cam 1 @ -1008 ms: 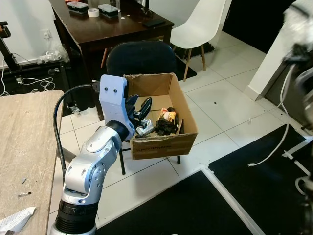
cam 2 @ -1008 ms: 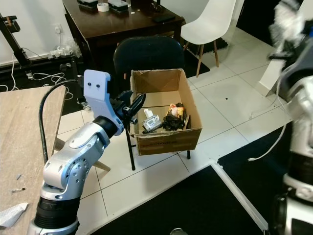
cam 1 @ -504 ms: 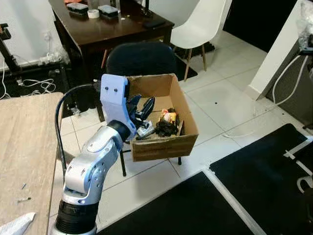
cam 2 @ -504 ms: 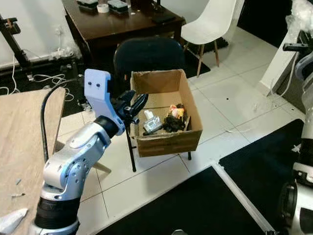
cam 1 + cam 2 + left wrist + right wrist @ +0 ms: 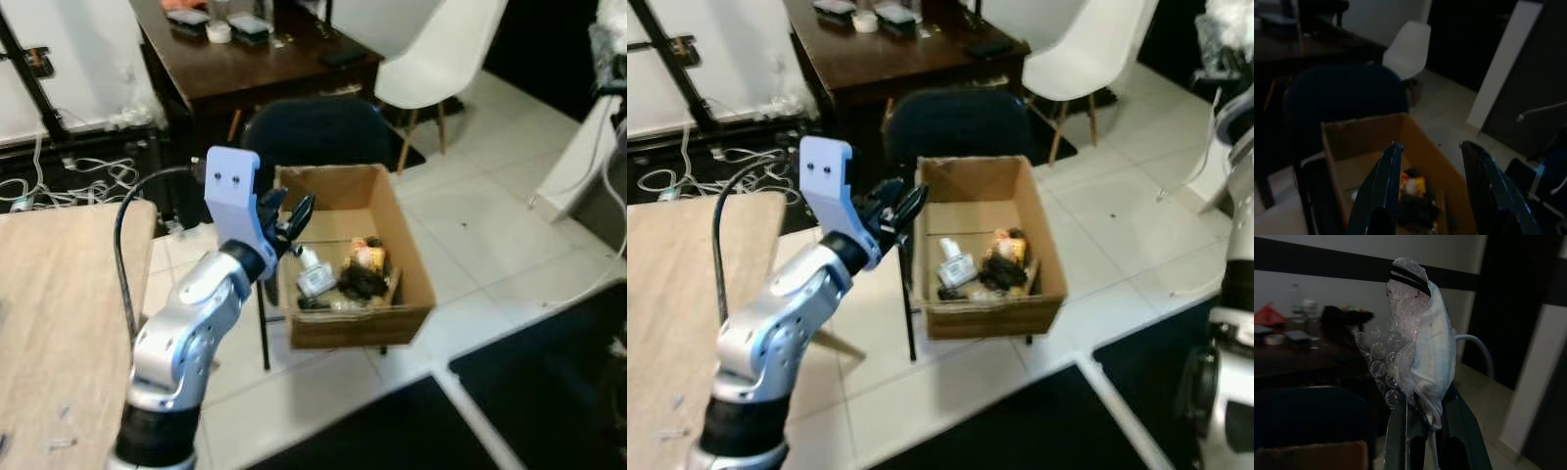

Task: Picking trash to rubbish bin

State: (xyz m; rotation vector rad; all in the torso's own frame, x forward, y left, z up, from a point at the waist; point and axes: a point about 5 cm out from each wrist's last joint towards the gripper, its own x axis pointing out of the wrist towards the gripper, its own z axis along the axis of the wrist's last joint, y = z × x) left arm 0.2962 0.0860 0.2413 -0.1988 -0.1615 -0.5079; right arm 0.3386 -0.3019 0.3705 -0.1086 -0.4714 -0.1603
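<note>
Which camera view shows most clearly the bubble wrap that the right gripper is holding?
The right wrist view: the bubble wrap, wadded with white material, stands up close between the fingers of the right gripper, which are closed on it. The eye views catch only a pale blurred bit of it at the upper right edge.

My left arm is raised and bent at the elbow, reaching forward; the left gripper has its black fingers spread apart with nothing between them. My right gripper is held high at my right, fingers pinched tight on a wad.
</note>
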